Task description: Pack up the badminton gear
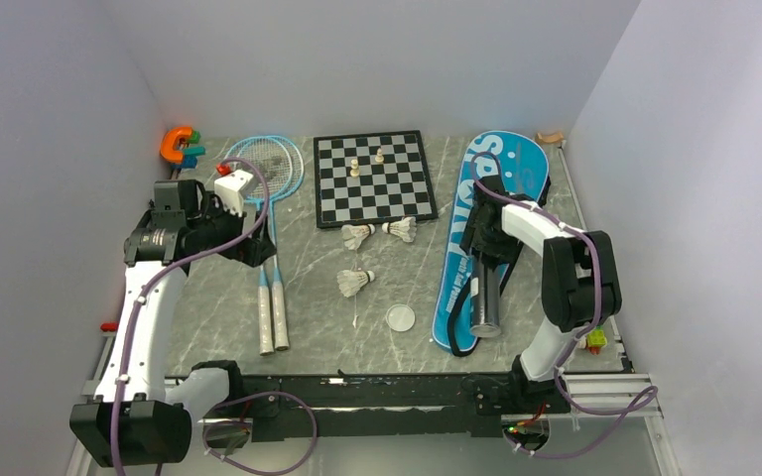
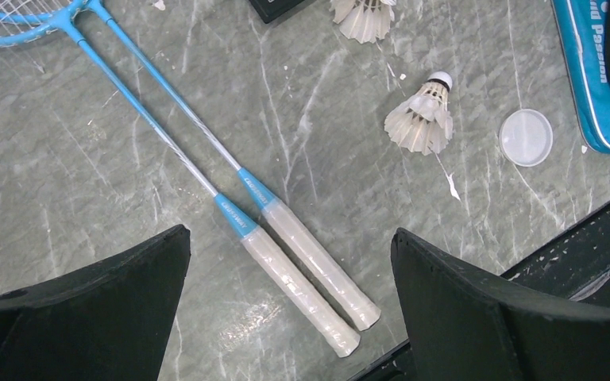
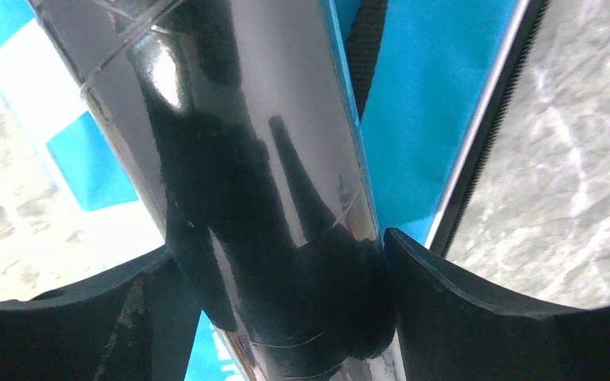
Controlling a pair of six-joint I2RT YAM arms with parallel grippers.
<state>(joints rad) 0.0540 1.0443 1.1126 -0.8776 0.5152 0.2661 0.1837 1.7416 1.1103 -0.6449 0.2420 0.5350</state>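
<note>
Overhead and wrist views of the grey marbled table [image 1: 317, 327]. The left fingers [image 2: 87, 317] are standing wide apart and gripping nothing, and they are hanging above the white handles of the two light-blue rackets [image 2: 286, 254]. The rackets are lying side by side and touching at the left of the table, with their heads pointing toward the far wall. The right fingers [image 3: 508, 317] are clasping the silver tube [image 3: 246, 159], one pad pressing against each side of its glossy wall. The tube is lying lengthwise over the blue racket-shaped bag [image 1: 516, 169], which is stretching along the right side of the table; whether the tube is resting on the bag or being held just clear of it cannot be told. Three white feather shuttlecocks are lying mid-table: two [image 1: 359, 236] [image 1: 400, 230] are sitting just beside each other in front of the chessboard [image 1: 372, 188], and the third [image 1: 355, 284] is lying nearer the arms. A small round translucent lid [image 1: 400, 317] is lying flat between that third shuttlecock and the bag. Two pale pieces [image 1: 355, 167] are standing on the far half of the chessboard. An orange C-shaped toy [image 1: 174, 144] is sitting in the far left corner, well apart from the gear.
</note>
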